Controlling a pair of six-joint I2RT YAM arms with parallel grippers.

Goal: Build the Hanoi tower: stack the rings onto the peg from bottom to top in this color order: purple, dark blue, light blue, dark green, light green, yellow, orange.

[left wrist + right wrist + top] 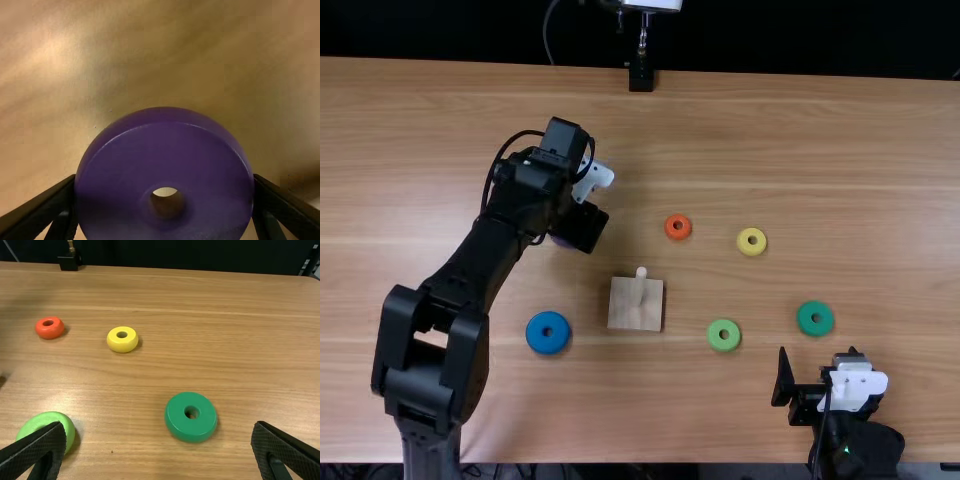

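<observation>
Placing the purple ring: first layer of a Hanoi tower, with the ring held in the left hand

The purple ring is pinched at its rim between the two flat fingers of the left hand, beyond the wooden base and to its left. Whether it has been lifted off the surface cannot be told. The first step, purple at the bottom, appears to be in hand. Next, the ring should be carried to the peg, its hole lined up over the rounded tip, and lowered flat; if it is let go off-centre, it could be left tilted.

The right hand is held with its fingers spread, near the dark green ring, which is laid flat. A light green ring, a yellow ring, an orange ring and a larger blue ring are set apart around the base.

All are smooth, rounded, plastic-looking discs with small central holes. The base is square, pale and wood-like; straight grain is seen in the light brown surface.
</observation>
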